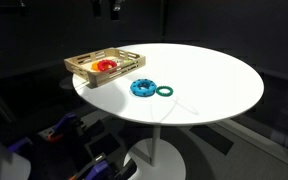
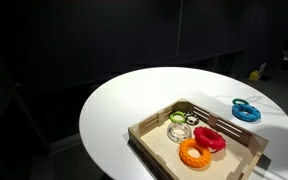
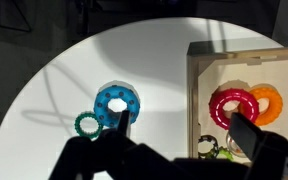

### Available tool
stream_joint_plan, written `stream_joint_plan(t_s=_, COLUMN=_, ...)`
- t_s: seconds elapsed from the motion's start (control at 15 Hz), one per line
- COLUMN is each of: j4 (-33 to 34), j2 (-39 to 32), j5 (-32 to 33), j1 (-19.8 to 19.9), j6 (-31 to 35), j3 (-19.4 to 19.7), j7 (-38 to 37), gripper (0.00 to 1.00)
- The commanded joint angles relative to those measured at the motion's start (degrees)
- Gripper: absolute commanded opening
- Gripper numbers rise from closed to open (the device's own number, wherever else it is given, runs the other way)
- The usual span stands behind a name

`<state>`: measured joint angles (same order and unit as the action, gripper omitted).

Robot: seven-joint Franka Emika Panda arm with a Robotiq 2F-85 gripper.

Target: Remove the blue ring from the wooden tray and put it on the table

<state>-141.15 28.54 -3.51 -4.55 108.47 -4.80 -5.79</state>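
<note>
Wrist view, with both exterior views for reference. The blue ring [image 3: 117,103] lies flat on the table [image 3: 54,90], outside the wooden tray [image 3: 240,52] and a short way off the tray's long side; it shows likewise in both exterior views [image 1: 142,88] [image 2: 246,110]. The gripper [image 3: 179,118] hangs above the tabletop with its jaws spread wide and nothing between them. One of its fingers [image 3: 121,126] overlaps the near edge of the blue ring in this view, while the other stands over the tray, close to a red ring [image 3: 231,105]. The blue ring therefore sits at the finger farther from the tray and not in the gap between the jaws, which frames bare tabletop and the tray's side wall.

Orientation: the ring rests on its broad face, hole upward. Its outline is round, so no long axis can be told apart. A thin green ring [image 3: 87,124] lies just beside it on the side away from the tray – whether the two touch cannot be told.

Inside the tray, an orange ring [image 3: 266,103] lies next to the red one, and smaller pale rings [image 2: 181,130] lie toward a corner – their detail is too small to read
</note>
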Motion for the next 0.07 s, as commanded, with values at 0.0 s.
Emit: stream_joint_plan(t_s=0.0, j4=0.10, j2=-0.01, j5=-0.07, j1=0.18, j6=-0.14, j3=-0.17, j7=0.06, gripper=1.00)
